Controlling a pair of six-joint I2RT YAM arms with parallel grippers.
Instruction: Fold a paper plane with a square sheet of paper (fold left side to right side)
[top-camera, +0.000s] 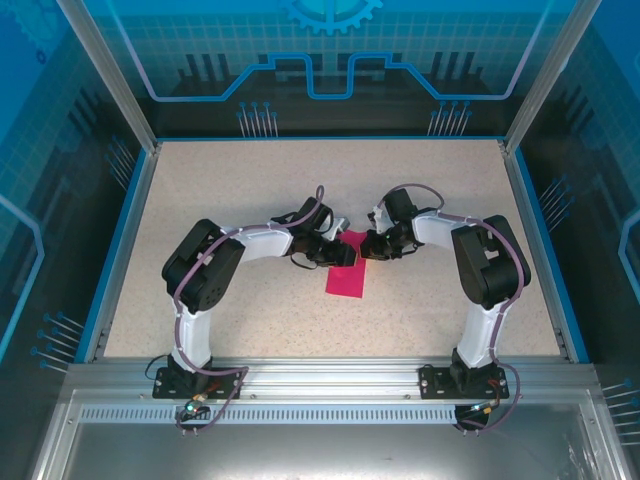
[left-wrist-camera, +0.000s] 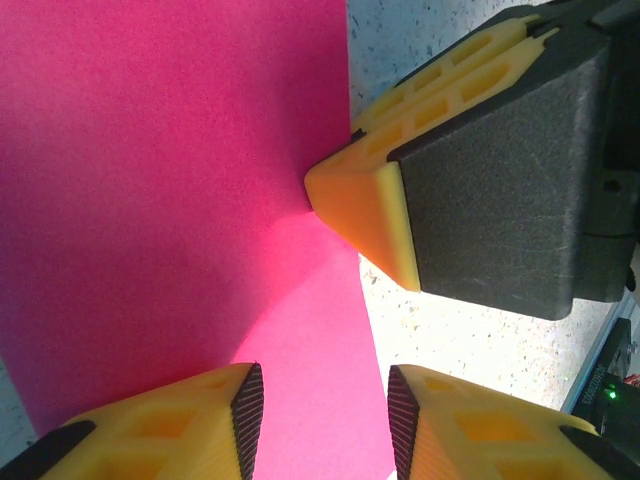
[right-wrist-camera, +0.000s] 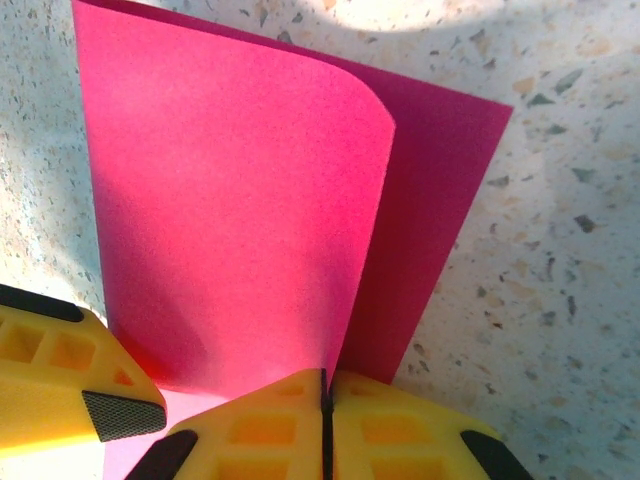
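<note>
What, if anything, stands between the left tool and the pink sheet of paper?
Nothing visible. The left tool is open directly over the pink sheet, bare paper showing between its fingers. The right tool, shut, meets the sheet's edge from the side, not in between.

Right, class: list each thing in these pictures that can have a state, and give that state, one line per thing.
square sheet of paper: folded over itself, its top layer curled up and not yet pressed flat.
left gripper: open over the paper, holding nothing.
right gripper: shut, tip at the top layer's edge; whether it pinches that edge is unclear.
</note>
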